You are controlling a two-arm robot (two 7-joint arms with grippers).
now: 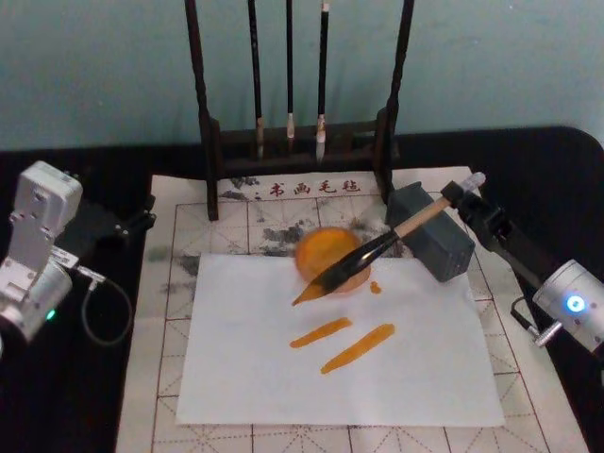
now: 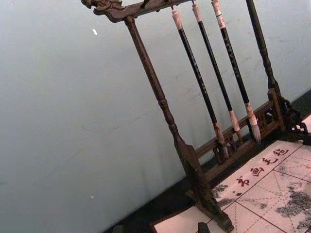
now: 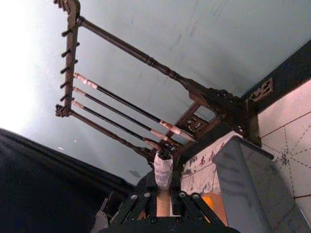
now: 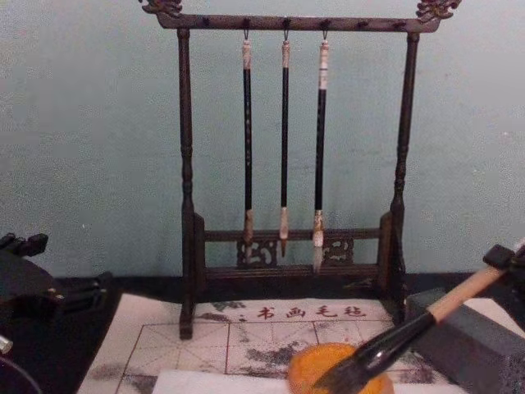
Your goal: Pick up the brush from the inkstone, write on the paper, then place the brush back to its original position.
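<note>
Teal wall (image 1: 113, 66) behind, black table (image 1: 57, 396) below. I see the cream grid mat (image 1: 156, 377) carrying the wooden brush rack (image 1: 206, 123) and the paper (image 1: 283, 377), which bears two orange strokes. A grey inkstone (image 1: 439, 241) sits at the paper's far right corner. My right gripper (image 1: 460, 195) pinches the brush (image 1: 377, 247) by its handle end, with the brush slanted across the inkstone and its bristles low by the orange dish (image 1: 321, 247). My left gripper (image 1: 132, 225) is parked left of the mat.

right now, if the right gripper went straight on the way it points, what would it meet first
Likely the brush rack's right post, though depth is unclear; the right gripper holds the brush.
</note>
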